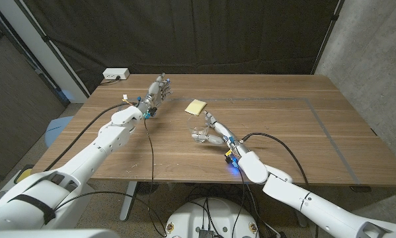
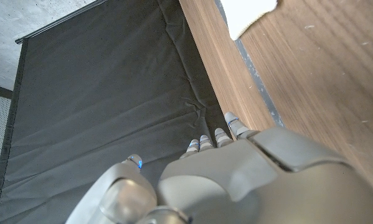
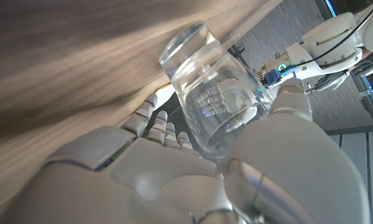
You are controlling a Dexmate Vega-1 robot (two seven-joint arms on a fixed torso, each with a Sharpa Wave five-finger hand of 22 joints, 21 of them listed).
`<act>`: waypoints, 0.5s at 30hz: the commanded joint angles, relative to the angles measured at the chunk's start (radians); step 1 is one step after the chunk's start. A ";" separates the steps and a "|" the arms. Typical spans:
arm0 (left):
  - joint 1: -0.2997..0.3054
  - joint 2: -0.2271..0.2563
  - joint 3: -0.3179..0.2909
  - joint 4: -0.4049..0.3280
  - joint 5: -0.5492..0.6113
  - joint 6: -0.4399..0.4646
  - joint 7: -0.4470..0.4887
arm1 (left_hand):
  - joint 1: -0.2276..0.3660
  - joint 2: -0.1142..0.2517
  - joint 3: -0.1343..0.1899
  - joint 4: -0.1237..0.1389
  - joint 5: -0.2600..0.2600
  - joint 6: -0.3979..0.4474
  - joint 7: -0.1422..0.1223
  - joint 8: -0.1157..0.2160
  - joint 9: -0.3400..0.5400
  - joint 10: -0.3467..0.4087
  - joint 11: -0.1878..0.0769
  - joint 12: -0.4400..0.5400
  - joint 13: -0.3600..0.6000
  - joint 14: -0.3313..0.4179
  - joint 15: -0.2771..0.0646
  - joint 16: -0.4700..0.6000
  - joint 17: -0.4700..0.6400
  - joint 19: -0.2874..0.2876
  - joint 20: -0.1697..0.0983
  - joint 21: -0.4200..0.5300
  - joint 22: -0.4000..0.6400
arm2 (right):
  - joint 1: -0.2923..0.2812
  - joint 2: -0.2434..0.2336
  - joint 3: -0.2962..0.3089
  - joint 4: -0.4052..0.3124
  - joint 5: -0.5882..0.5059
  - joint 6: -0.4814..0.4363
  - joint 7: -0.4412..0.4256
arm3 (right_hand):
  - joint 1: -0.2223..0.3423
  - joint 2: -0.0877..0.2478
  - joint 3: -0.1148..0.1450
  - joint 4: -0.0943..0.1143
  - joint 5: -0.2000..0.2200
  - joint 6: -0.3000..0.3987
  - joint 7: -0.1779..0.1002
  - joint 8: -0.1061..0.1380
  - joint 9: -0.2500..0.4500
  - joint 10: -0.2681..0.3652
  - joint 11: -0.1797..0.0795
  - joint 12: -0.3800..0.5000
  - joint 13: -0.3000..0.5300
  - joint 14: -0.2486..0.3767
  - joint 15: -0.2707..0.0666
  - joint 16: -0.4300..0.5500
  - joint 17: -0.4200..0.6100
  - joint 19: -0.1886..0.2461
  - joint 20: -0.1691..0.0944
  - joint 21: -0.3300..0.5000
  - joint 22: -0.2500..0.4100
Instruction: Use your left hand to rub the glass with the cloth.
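A pale yellow cloth (image 1: 196,107) lies flat on the wooden table (image 1: 283,132), a little past its middle. A corner of the cloth (image 2: 248,14) looks white in the left wrist view. My left hand (image 1: 159,89) (image 2: 236,180) is raised to the left of the cloth, apart from it, fingers extended and holding nothing. The clear glass (image 1: 200,134) (image 3: 211,99) stands upright on the table, nearer than the cloth. My right hand (image 1: 213,127) (image 3: 174,168) is open around it, thumb on one side and fingers on the other.
A white power box (image 1: 116,74) sits at the table's back left corner. A dark tape line (image 1: 320,116) runs across the right half of the table. A black curtain (image 1: 204,33) hangs behind. Cables trail along both arms.
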 commanded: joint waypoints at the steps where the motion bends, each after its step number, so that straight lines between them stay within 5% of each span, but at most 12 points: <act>1: 0.004 0.003 -0.001 -0.009 -0.001 0.010 0.010 | 0.004 0.085 -0.003 -0.002 0.006 -0.220 -0.002 0.000 0.005 -0.184 0.001 0.003 0.003 -0.213 -0.016 0.004 0.003 -0.135 -0.040 -0.001 0.005 | 0.048 0.079 -0.028 0.138 -0.039 0.146 -0.075 | 0.005 -0.022 -0.024 -0.005 0.011 -0.032 -0.027 0.013 0.007 0.010 -0.012 0.013 0.006 0.020 -0.016 0.009 0.003 0.049 0.053 0.016 -0.002; 4: 0.002 0.001 -0.002 -0.006 -0.005 0.011 0.006 | 0.004 0.086 -0.003 -0.002 0.007 -0.220 -0.002 0.000 0.005 -0.184 0.001 0.003 0.002 -0.212 -0.017 0.004 0.003 -0.134 -0.037 -0.001 0.005 | 0.062 0.085 -0.041 0.157 -0.036 0.161 -0.053 | 0.013 -0.022 -0.045 -0.004 0.022 -0.036 -0.026 0.020 0.011 0.009 -0.006 0.016 0.009 0.029 -0.005 0.008 0.004 0.091 0.108 0.021 -0.007; 9: 0.000 -0.001 -0.003 -0.001 -0.009 0.011 0.001 | 0.004 0.087 -0.004 -0.001 0.007 -0.220 -0.002 0.000 0.005 -0.186 0.000 0.002 0.002 -0.213 -0.016 0.004 0.003 -0.135 -0.036 -0.003 0.005 | 0.084 0.092 -0.056 0.178 -0.035 0.175 -0.020 | 0.093 0.029 -0.023 -0.019 0.055 -0.022 -0.014 0.035 0.013 0.030 0.012 0.028 0.010 0.084 0.012 0.018 0.006 0.183 0.131 0.040 -0.010; 13: 0.002 0.000 -0.005 0.000 -0.014 0.011 -0.002 | 0.003 0.087 -0.005 -0.001 0.008 -0.221 -0.002 0.000 0.005 -0.186 0.001 0.002 0.002 -0.213 -0.016 0.004 0.003 -0.134 -0.035 -0.003 0.005 | 0.086 0.098 -0.061 0.169 -0.052 0.138 -0.016 | 0.117 0.051 -0.012 -0.019 0.067 -0.008 -0.021 0.042 0.014 0.036 0.007 0.031 0.011 0.098 0.003 0.020 0.008 0.185 0.126 0.035 -0.010; 15: 0.004 0.001 -0.007 -0.001 -0.014 0.011 0.000 | 0.003 0.087 -0.006 -0.001 0.008 -0.221 -0.001 0.000 0.005 -0.186 0.001 0.002 0.002 -0.213 -0.016 0.004 0.003 -0.133 -0.036 -0.003 0.005 | 0.077 0.105 -0.060 0.158 -0.087 0.104 -0.056 | 0.128 0.057 -0.016 -0.010 0.080 0.040 -0.042 0.062 0.013 0.108 -0.040 0.061 0.012 0.153 -0.055 0.029 0.011 0.149 0.076 0.014 -0.003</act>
